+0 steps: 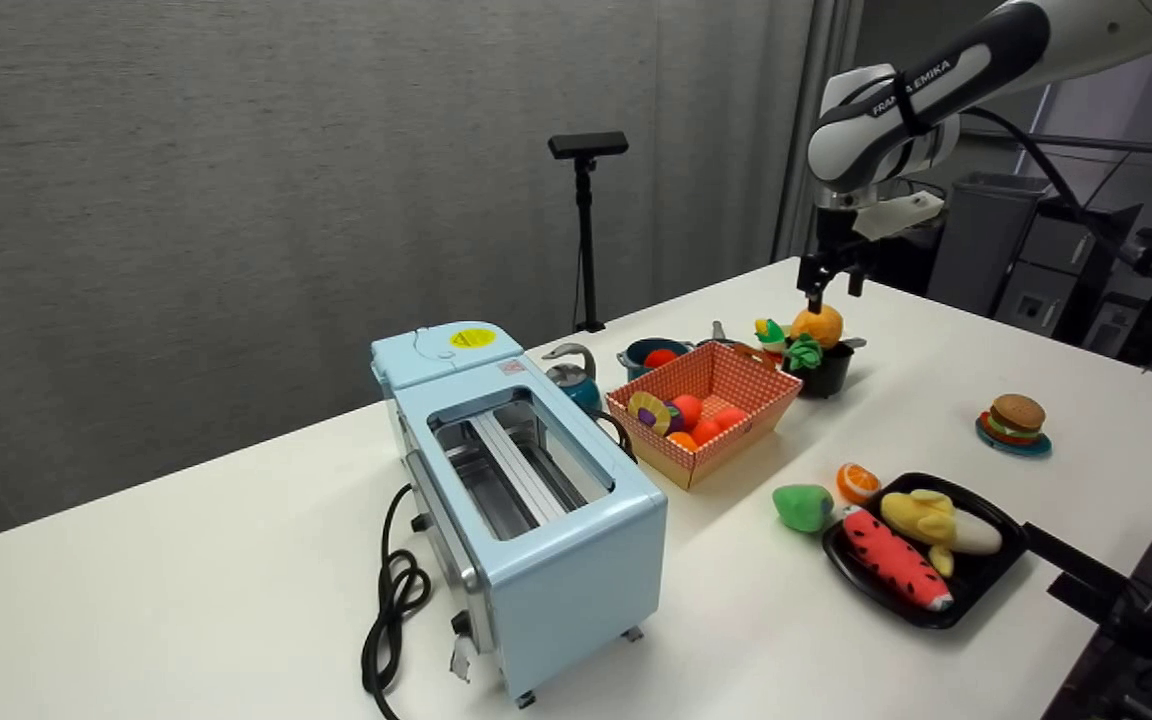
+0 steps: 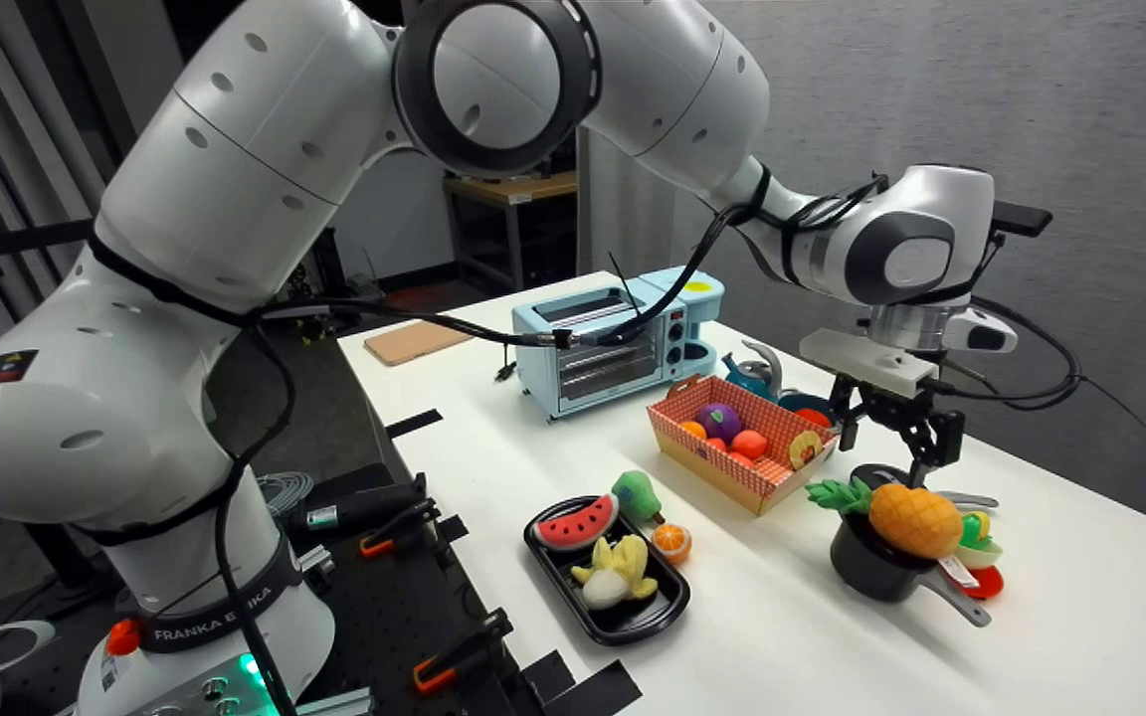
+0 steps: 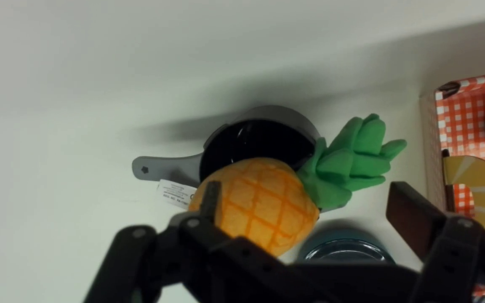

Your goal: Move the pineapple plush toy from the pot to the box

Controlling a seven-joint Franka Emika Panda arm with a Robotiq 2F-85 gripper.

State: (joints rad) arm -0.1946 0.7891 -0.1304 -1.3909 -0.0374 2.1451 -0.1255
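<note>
matt cloth is seen on the pineapple plush toy (image 3: 259,202); the cooking pot (image 3: 259,139) is finished glossy inside; the box (image 1: 748,430) is faced in gingham-printed paper; the toaster oven (image 1: 581,605) is smoothly coated.

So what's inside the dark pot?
The pineapple plush toy sits on the pot, partly covering its mouth; some dark interior shows beside it. What's beneath the toy is hidden.

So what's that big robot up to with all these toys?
The robot arm is above the pineapple plush toy, which sits at the top of the dark pot, sticking out past the rim. Its gripper is open, so it isn't holding the pineapple. The job is to move the pineapple into the red checked box, which has toy fruit in it. That hasn't happened yet.
</note>
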